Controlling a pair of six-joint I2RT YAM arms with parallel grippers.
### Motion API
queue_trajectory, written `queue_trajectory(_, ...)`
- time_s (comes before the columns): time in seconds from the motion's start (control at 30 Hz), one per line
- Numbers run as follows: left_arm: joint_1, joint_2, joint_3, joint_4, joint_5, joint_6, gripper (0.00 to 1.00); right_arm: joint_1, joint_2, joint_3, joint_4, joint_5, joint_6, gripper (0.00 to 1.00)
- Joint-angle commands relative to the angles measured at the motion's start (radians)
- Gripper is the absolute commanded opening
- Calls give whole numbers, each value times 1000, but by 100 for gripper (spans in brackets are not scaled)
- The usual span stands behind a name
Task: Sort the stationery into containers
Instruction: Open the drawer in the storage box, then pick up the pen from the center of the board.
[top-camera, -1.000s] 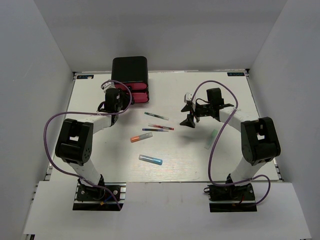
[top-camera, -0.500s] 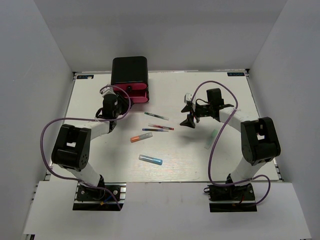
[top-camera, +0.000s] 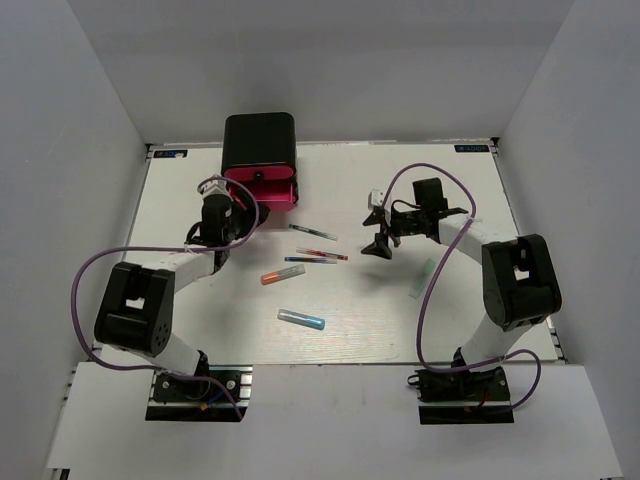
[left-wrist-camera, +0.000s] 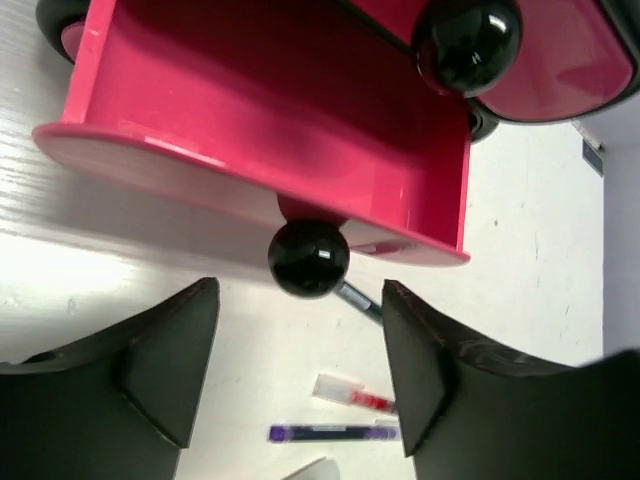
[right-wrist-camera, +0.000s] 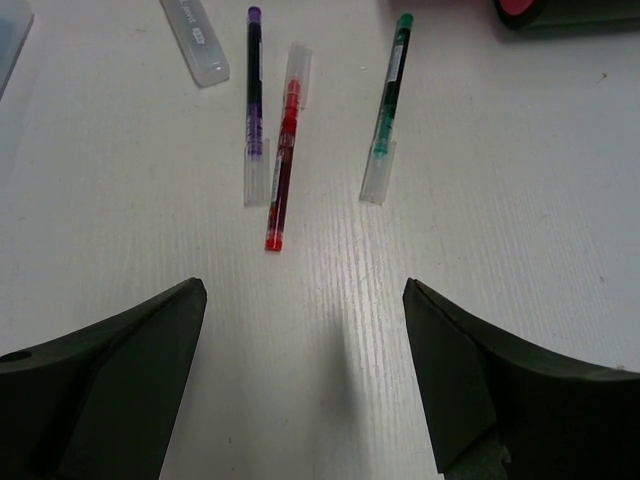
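Observation:
The black cabinet (top-camera: 258, 140) stands at the back left with its lowest pink drawer (top-camera: 262, 188) pulled out and empty inside (left-wrist-camera: 260, 110). My left gripper (top-camera: 222, 212) is open and empty (left-wrist-camera: 300, 370), its fingertips just short of the drawer's black knob (left-wrist-camera: 308, 258) and not touching it. A green pen (top-camera: 312, 232), a red pen (top-camera: 325, 254), a blue pen (top-camera: 297, 260), an orange marker (top-camera: 270, 276), a blue marker (top-camera: 301, 319) and a pale-teal marker (top-camera: 427, 270) lie on the table. My right gripper (top-camera: 378, 238) is open and empty (right-wrist-camera: 305, 300), just short of the red pen (right-wrist-camera: 283, 160).
A closed drawer with its own knob (left-wrist-camera: 467, 40) sits above the open one. The green pen (right-wrist-camera: 392, 85) and blue pen (right-wrist-camera: 254, 70) lie either side of the red one. Grey walls enclose the white table (top-camera: 470, 190) on three sides.
The lowest drawer has slid out of the cabinet as my left gripper drew back toward me. The gripper now stands open, off the knob. The right arm has barely moved.

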Motion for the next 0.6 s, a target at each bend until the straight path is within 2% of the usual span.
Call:
queue_trajectory(0.0, -4, -81, -3, -56, 16, 45, 78, -5, -41, 31, -142, -6, -151, 85)
queue_trajectory(0.07, -4, -130, -3, -93, 16, 73, 78, -12, -43, 52, -205, 4, -266, 83)
queue_trajectory(0.1, -4, -150, -3, -107, 16, 84, 78, -14, -40, 77, -319, 17, -350, 79)
queue_trajectory(0.17, -4, -192, -14, -165, 16, 93, 78, -20, -37, 92, -392, 37, -473, 73)
queue_trajectory(0.2, -4, -240, -25, -186, 7, 117, 78, -32, -28, 123, -515, 68, -589, 65)
queue_trajectory(0.33, -4, -391, -83, -288, -13, 130, 78, -66, -18, 166, -736, 154, -800, 48)
queue_trajectory(0.43, -4, -498, -117, -371, -23, 130, 78, -109, -37, 169, -837, 226, -918, 48)
queue_trajectory(0.57, -4, -552, -126, -479, 44, 106, 77, -165, -51, 192, -943, 307, -1085, 51)
